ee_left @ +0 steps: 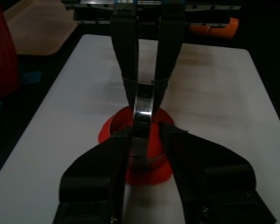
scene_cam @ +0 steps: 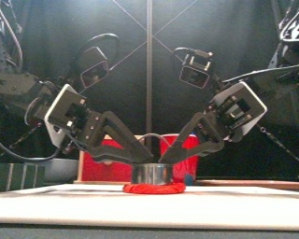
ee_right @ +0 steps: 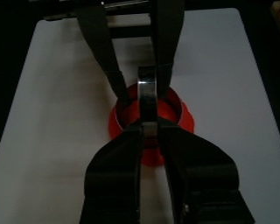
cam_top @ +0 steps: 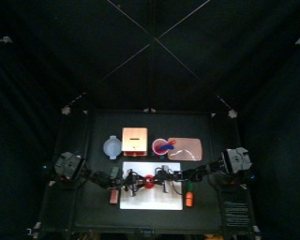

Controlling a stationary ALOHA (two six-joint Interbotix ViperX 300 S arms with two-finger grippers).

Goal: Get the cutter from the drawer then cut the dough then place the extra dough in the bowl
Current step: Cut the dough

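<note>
On the board [cam_top: 153, 201], left gripper [scene_cam: 134, 162] and right gripper [scene_cam: 179, 165] each clench the cutter [scene_cam: 152, 174] wall.
Jaws largely hide the dough [scene_cam: 152, 188]; cutter upright, axis vertical, handle visible.

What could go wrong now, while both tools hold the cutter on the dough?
1. The left tool and the right tool both grip the cutter from opposite sides, with their tips very close together. Uneven pressure may tilt it and leave the cut incomplete.
2. Only a narrow rim of red dough shows around the cutter. It may tear, or stick and lift off the white board with the cutter.
</note>
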